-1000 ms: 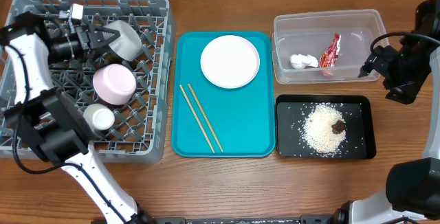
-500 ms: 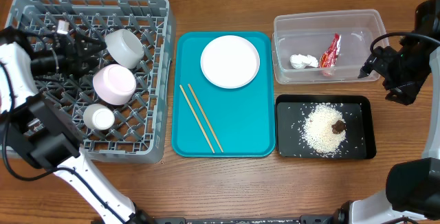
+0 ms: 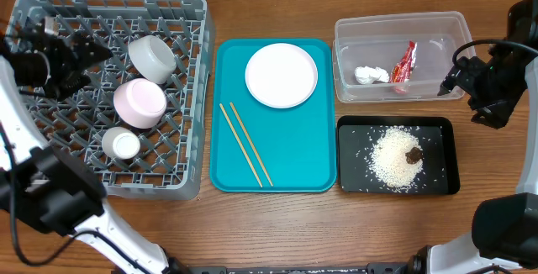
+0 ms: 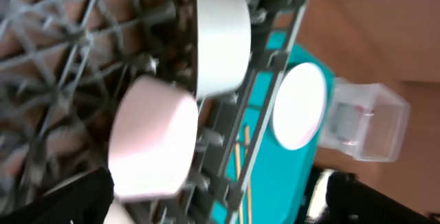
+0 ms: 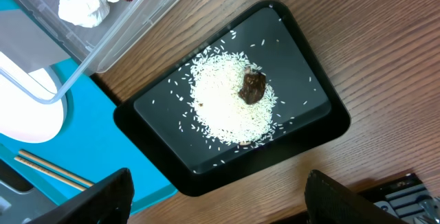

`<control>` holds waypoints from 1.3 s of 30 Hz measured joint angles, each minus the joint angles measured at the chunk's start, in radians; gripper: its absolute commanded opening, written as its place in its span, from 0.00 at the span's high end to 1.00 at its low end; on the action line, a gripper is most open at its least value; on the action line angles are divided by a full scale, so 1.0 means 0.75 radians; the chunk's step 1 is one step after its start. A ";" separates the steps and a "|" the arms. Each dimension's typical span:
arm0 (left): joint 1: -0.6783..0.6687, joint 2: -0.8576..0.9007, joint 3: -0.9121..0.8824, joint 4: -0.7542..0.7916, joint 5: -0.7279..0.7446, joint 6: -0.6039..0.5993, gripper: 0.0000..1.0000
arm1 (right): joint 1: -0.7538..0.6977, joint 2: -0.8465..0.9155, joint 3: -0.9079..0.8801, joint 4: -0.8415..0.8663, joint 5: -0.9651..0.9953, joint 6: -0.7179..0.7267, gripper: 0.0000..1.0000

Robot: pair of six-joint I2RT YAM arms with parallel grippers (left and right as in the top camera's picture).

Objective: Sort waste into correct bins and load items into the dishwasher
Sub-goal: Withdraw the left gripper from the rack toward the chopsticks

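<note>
Left tool point(image 4: 223, 200) hovers over the far-left part of the grey rack point(image 3: 198, 97). Its fingers are spread wide with nothing between them. Right tool point(image 5: 223, 196) is also wide open and empty, parked off the right end of the clear tub point(image 3: 399, 20).

Rack holds the white bowl point(image 3: 151, 57), pink bowl point(image 3: 139, 103) and white cup point(image 3: 122, 144), all in its middle columns. Red wrapper point(image 3: 405, 62) and tissue point(image 3: 370, 76) are in the tub. Rice point(image 3: 393, 163) and the brown lump point(image 3: 414, 154) are in the black tray point(image 3: 349, 181).

Not yet loaded: white plate point(image 3: 281, 75) and chopsticks point(image 3: 245, 144), both on the teal tray point(image 3: 315, 160).

Key relation: the plate lies flat to the left tool's right, past the two bowls and over the rack's right wall, at about the same height in the overhead view. The chopsticks lie just below the plate. Their long axis runs diagonally, from the upper left down to the tray's lower middle, and the pair sits nearly parallel and close together.

The plate is roughly midway between the tools (the right one would have to pass the tub, so the left looks the likelier pick, judging by layout).

Room: the tray floor around the plate is bare, but its raised lip is near the plate's top edge. A flat plate gives little to pinch, so slipping is a risk. Free pegs show along the rack's top rows and its lower right.
</note>
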 measured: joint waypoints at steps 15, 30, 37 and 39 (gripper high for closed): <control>-0.531 -0.134 0.009 -0.224 -0.557 -0.444 0.00 | -0.001 0.000 0.000 0.004 0.000 -0.001 0.14; -0.880 -0.272 -0.112 -0.258 -0.737 -0.618 0.00 | -0.001 -0.001 0.000 0.004 0.000 -0.003 0.13; -1.137 -0.506 -0.300 -0.227 -1.025 -0.882 0.00 | -0.001 -0.001 0.000 0.004 -0.001 -0.005 0.13; -1.207 -0.565 -0.367 -0.168 -1.079 -0.967 0.00 | 0.000 -0.001 0.000 0.005 0.000 -0.005 0.13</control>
